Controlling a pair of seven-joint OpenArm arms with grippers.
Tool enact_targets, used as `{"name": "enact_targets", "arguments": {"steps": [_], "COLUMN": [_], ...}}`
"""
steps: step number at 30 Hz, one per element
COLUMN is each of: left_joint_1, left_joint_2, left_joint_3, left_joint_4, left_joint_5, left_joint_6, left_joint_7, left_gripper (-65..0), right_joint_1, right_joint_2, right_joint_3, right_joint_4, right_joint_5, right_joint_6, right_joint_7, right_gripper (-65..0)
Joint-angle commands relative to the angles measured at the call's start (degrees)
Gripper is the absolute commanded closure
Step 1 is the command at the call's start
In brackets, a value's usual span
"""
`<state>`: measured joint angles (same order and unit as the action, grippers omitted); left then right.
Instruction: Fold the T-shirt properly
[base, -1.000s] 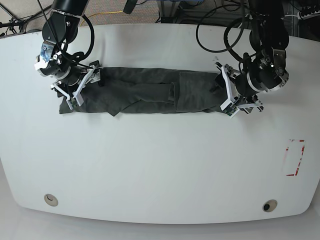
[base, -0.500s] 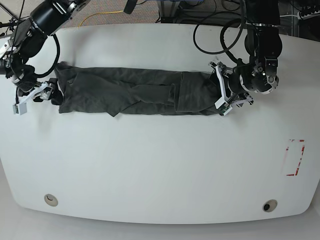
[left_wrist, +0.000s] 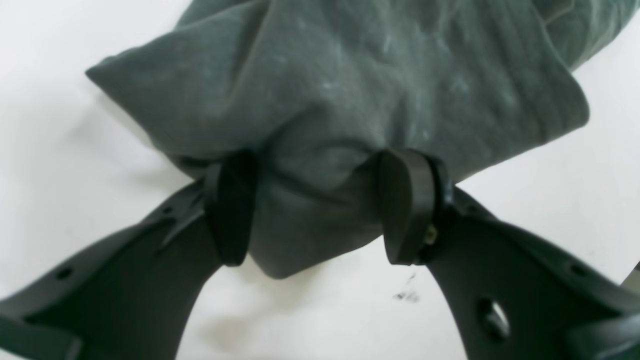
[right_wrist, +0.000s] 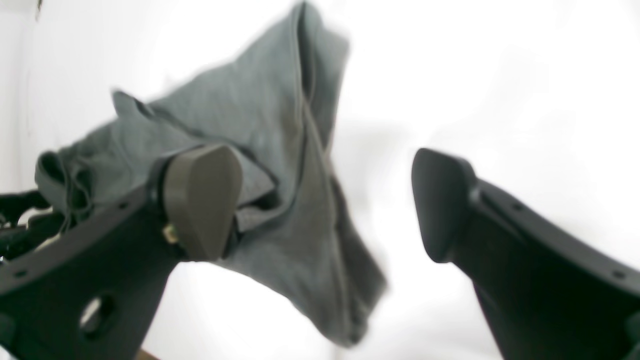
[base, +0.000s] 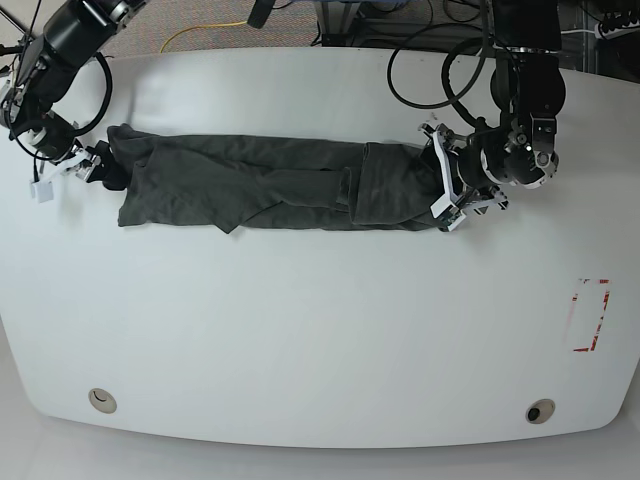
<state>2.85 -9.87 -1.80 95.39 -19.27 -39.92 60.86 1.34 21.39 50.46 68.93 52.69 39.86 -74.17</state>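
The T-shirt (base: 260, 185) is soft, matt charcoal cloth, slightly fuzzy and creased, with paler lint flecks in the left wrist view. The worktop (base: 320, 330) looks smooth, white and faintly glossy. Each tool's fingers (left_wrist: 405, 205) (right_wrist: 200, 200) look like smooth matt dark plastic.

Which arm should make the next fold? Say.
Left, probably. The left tool is closed on the T-shirt end, fabric bunched between its pads; the right tool stands open, cloth touching only one pad.
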Motion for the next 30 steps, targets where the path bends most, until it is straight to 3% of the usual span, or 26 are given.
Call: {"name": "enact_targets", "arguments": {"steps": [1,10,13,16,18,19,24,30], "left_joint_1": [-0.79,-0.79,-0.79,-0.79,-0.79,-0.87,-2.63,-5.36], "left_joint_2": [-0.2,-0.02,-0.02,-0.02,-0.02,0.07,2.09,5.6], "left_joint_3": [-0.17,-0.17,-0.17,-0.09,0.44,1.23,6.77,7.47], "left_joint_4": [1.0,1.09,1.09,1.0,1.0,0.65,0.21,-3.04], "left_joint_5": [-0.56,-0.56,-0.56,-0.47,-0.47,-0.47,-0.47,-0.38], "left_joint_6": [-0.08,-0.08,-0.08,-0.08,-0.08,-0.08,-0.08,0.32], "left_joint_7": [-0.42,-0.42,-0.42,-0.42,-0.42,-0.33,-0.07,0.02], "left_gripper": [-35.8,-35.8,-35.8,-35.8,-35.8,-35.8,-35.8,-35.8], "right_joint_1": [0.37,-0.77,-0.77,-0.77,-0.77,-0.77,-1.48,-3.94], "right_joint_2": [-0.6,-3.5,-4.02,-4.02,-3.94,-3.76,-2.53,-0.42], "right_joint_3": [-0.57,-6.54,-7.34,-7.78,-9.36,-10.15,-11.2,-11.12], "right_joint_4": [0.66,0.92,1.01,1.01,1.01,1.1,7.51,18.94], "right_joint_5": [1.07,1.25,1.16,1.07,1.07,1.07,1.07,1.25], "right_joint_6": [0.14,0.14,0.14,0.14,0.14,0.14,0.14,0.14], "right_joint_7": [1.51,2.92,4.33,4.76,4.94,4.94,6.35,6.35], "right_gripper": [-52.5,-50.4,-37.1,-14.4,-2.4,0.0,0.0,0.0]}}
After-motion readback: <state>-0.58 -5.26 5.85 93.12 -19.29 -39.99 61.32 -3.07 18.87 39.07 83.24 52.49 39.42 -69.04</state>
